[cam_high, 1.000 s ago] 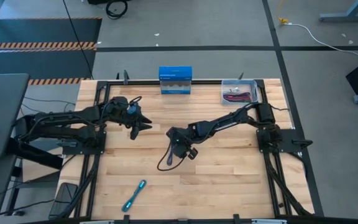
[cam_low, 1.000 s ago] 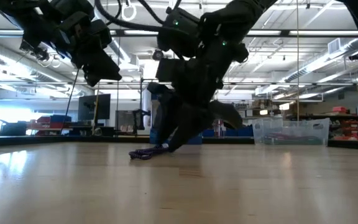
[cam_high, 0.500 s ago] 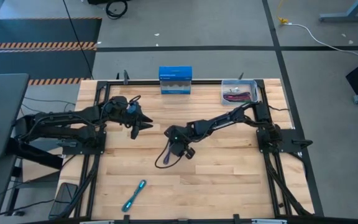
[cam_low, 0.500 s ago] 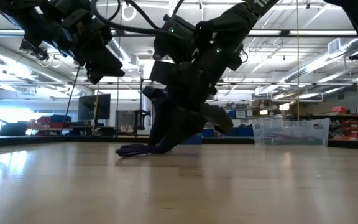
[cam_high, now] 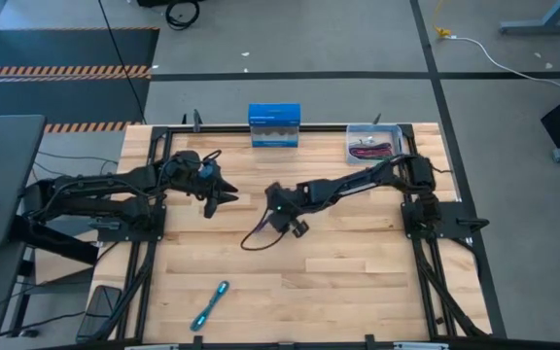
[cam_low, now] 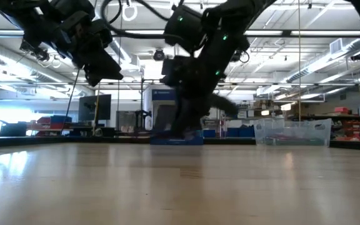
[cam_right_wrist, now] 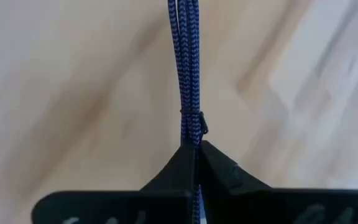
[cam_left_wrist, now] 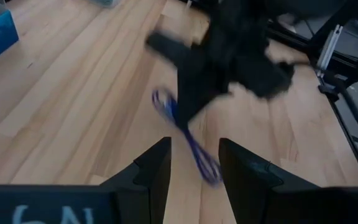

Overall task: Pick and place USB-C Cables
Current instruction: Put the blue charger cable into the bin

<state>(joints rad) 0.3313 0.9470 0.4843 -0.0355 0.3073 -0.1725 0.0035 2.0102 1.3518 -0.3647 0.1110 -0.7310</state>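
Dangling purple cable (cam_right_wrist: pixel 188 74) pinched in right hand (cam_right_wrist: pixel 195 163).

Pale planked wood, smooth with a soft sheen, on the worktop (cam_high: pixel 358 282), and the purple cable (cam_right_wrist: pixel 189 74) shows braided, woven cloth.

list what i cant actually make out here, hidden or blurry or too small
- Right gripper and purple cable: motion-blurred in the low and left wrist views, so whether the cable's hanging end clears the table is unclear.
- Clear tray: its cables are too small in the high view to count.
- Blue box: its label is too small to read.
- Left gripper: the low view cuts its arm at the top edge.
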